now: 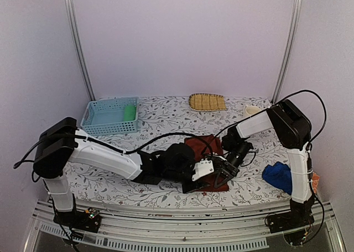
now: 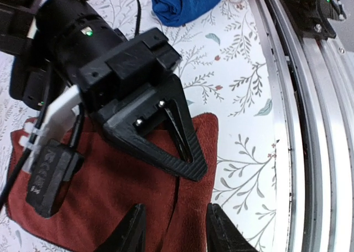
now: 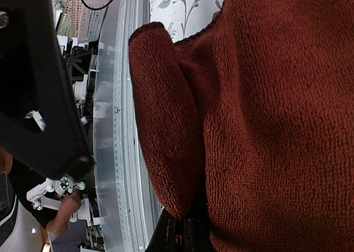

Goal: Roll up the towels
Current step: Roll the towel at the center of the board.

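Note:
The dark reddish-brown towel (image 1: 203,145) lies flat in the middle of the table, its near edge folded over. My right gripper (image 1: 225,176) is shut on that folded edge; the fold (image 3: 166,125) fills the right wrist view, pinched between the fingertips (image 3: 176,238). My left gripper (image 2: 176,232) is open just above the same towel (image 2: 110,191), one finger on each side of the fold line, right beside the right gripper's fingers (image 2: 177,136). The royal blue towel (image 1: 278,176) lies bunched at the right. The green towel (image 1: 130,113) sits in the basket. An orange bit (image 1: 315,181) shows behind the right arm.
The pale blue perforated basket (image 1: 105,119) stands at the back left. The yellow straw tray (image 1: 207,102) and a small pale object (image 1: 252,110) lie at the back. The table's metal front rail (image 2: 298,125) runs close to the towel's near edge.

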`<state>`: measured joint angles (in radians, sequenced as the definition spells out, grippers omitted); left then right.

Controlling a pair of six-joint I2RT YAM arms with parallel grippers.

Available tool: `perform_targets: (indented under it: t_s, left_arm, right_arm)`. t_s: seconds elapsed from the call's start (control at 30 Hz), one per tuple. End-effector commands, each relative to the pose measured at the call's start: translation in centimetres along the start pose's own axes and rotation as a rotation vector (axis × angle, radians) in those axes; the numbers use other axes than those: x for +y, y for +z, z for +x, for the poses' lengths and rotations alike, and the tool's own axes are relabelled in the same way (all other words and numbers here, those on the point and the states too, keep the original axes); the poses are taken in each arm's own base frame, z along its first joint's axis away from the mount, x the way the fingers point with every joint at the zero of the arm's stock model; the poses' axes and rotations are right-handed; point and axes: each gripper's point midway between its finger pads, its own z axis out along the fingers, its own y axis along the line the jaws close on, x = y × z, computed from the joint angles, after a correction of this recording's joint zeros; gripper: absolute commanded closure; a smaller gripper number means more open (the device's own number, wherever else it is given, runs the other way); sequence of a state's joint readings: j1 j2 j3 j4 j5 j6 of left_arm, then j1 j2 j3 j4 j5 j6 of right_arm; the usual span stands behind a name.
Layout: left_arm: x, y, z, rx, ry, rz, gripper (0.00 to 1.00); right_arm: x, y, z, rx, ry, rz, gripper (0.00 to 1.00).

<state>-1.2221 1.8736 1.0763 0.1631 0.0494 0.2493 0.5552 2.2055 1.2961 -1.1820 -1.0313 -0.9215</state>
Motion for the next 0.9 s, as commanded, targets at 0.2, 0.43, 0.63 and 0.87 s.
perform_targets:
  t_s: [0.2, 0.43, 0.63, 0.87]
  left_arm:
    - [-2.2, 3.6, 4.0, 0.140, 0.050, 0.102, 0.64]
    - [-2.0, 4.1, 4.6, 0.173, -0.026, 0.145, 0.93]
    - [-2.5, 3.1, 4.5, 0.170, -0.137, 0.265, 1.00]
    - [-2.8, 3.3, 6.4, 0.261, -0.382, 0.406, 1.00]
  right_arm:
    - [0.2, -0.1, -0.1, -0.029, 0.019, -0.037, 0.97]
    - [0.7, -0.3, -0.2, -0.038, 0.008, -0.037, 0.96]
    - [3.3, -2.5, -1.2, -0.075, -0.111, 0.051, 0.71]
    - [6.8, -11.0, -4.2, -0.256, -0.316, 0.393, 0.65]
